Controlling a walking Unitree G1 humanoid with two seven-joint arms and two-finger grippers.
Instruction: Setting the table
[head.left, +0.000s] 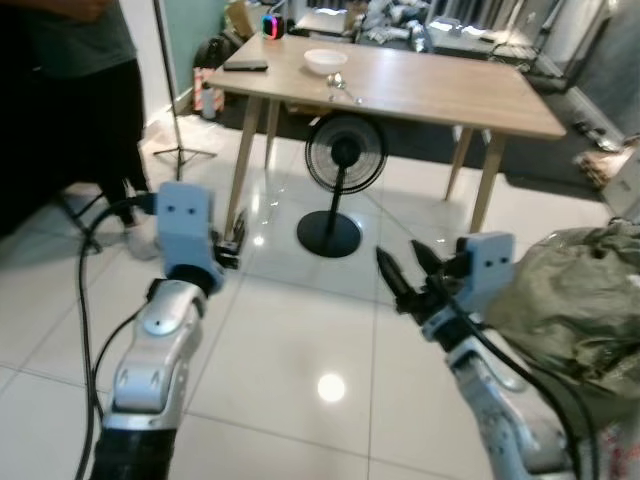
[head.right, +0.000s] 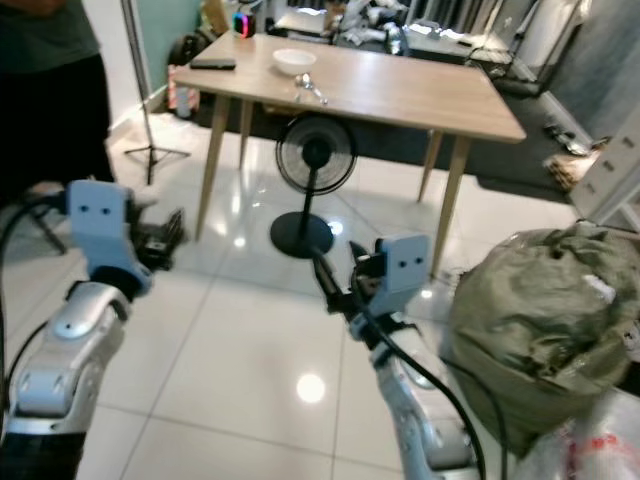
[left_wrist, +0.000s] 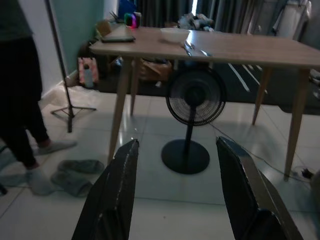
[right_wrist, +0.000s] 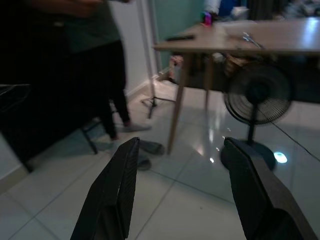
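Left eye view puts the tabletop (head.left: 450, 90) across the upper middle of the frame, well apart from the robot, with a white bowl (head.left: 325, 60) near its far left end and cutlery, seemingly a spoon (head.left: 338, 86), lying just beside the bowl toward the camera. A dark flat object (head.left: 246, 66), perhaps a phone, sits at the tabletop's upper-left corner. Below the tabletop stands a fan (head.left: 343, 150) on a round base, on the glossy tiled floor (head.left: 300, 340). The left pincer (left_wrist: 180, 195) is spread and holds nothing, as is the right pincer (right_wrist: 182, 195); both are raised in the lower part of the frame and aimed toward the table, probably kept ready while the robot closes the distance. A person (head.left: 70, 90) stands at the upper left beside a tripod (head.left: 170, 100), and a bulging olive bag (head.left: 580, 300) fills the lower right, close by the right arm. Judging by the gap, the setting work has not begun; walking nearer comes first, skirting the fan.
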